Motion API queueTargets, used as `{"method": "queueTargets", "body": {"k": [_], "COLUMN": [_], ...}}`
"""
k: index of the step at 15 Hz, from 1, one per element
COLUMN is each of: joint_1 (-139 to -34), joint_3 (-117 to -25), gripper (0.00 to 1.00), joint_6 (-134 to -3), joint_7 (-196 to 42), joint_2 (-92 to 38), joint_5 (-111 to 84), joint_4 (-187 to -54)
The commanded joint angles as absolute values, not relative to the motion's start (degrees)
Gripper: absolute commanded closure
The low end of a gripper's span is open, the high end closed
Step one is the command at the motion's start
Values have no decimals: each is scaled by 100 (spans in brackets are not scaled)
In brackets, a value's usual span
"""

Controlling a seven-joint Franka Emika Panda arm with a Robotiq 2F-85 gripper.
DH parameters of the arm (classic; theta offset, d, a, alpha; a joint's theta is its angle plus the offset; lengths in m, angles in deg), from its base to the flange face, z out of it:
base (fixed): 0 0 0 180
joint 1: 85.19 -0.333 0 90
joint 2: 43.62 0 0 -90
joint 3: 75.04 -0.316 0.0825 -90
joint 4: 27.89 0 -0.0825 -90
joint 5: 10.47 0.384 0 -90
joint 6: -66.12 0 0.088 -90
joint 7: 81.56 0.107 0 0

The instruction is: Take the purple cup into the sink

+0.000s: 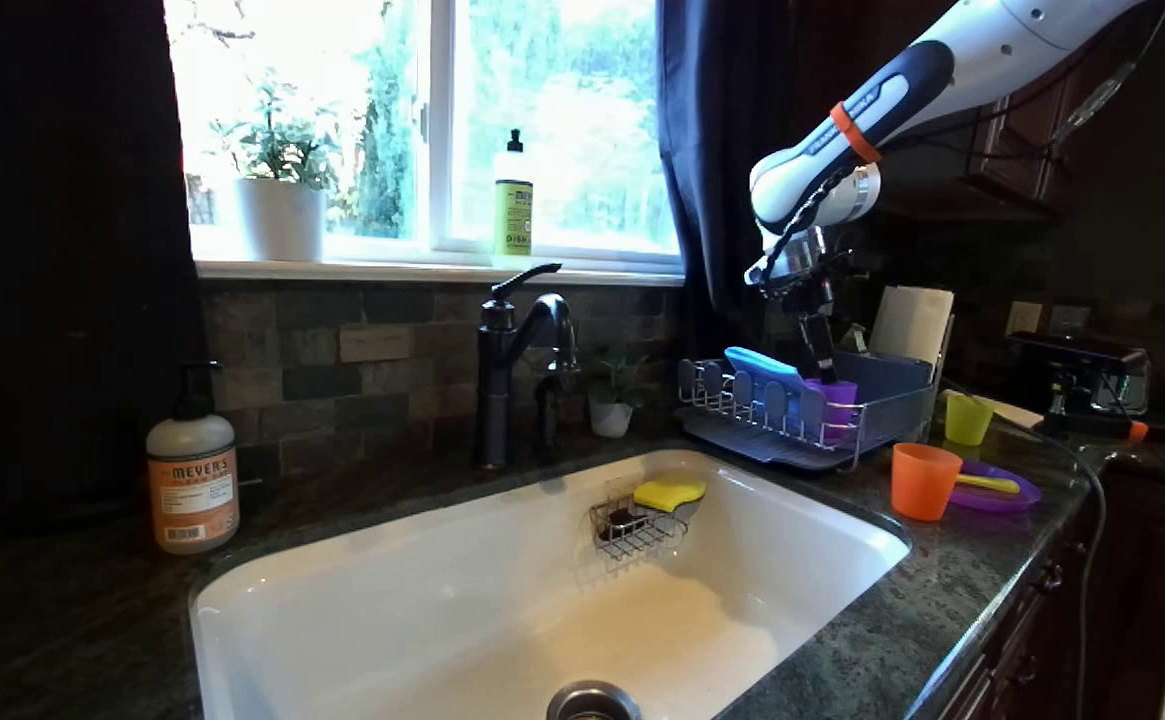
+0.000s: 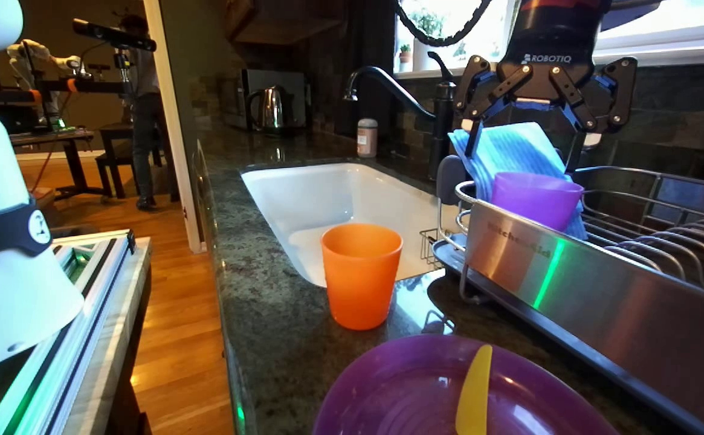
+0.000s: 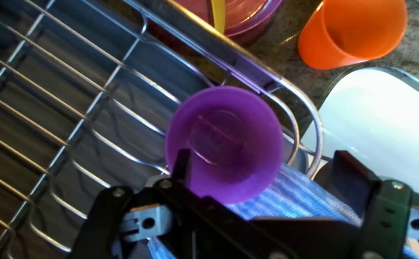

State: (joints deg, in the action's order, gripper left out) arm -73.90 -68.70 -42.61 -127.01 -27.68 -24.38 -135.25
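Observation:
The purple cup stands upright in the front corner of the dish rack in both exterior views (image 1: 841, 408) (image 2: 536, 198). In the wrist view the purple cup (image 3: 227, 144) shows its open mouth. My gripper (image 2: 522, 158) is open above the rack, its fingers wide apart and pointing down. In the wrist view the gripper (image 3: 264, 156) has one finger over the cup's rim and the other beyond the blue cloth, toward the sink. It holds nothing. The white sink (image 1: 422, 570) lies beside the rack; it also shows in the wrist view (image 3: 378, 118).
A blue cloth (image 2: 512, 151) leans behind the cup in the dish rack (image 2: 509, 254). An orange cup (image 2: 361, 278) and a purple dish (image 2: 400, 386) with a yellow knife stand on the counter. A dark faucet (image 1: 495, 390) rises behind the sink. A green cup (image 1: 968, 418) stands beyond.

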Motion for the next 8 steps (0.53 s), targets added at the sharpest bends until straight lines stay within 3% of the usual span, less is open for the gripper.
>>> {"method": "queueTargets", "body": {"k": [1,3,5,6,8], "joint_1": [-7403,-7417,-7429,-7432,-7435], "joint_3": [-6881,-6883,-6890,-6890,-6887], "gripper": [30,47,53,70,86], "joint_6": [-4739,-4830,-4895,-4929,-4917], "joint_7": [-12752,-12755,-12776,-12768,-12785], "joint_2": [-3108,-3167,-3204,-3208,-3227], "joint_5": [-2606,-2588,-2584,-2584,-2589], "joint_4": [-14059,-14171,-14254,-14285,-14306]}}
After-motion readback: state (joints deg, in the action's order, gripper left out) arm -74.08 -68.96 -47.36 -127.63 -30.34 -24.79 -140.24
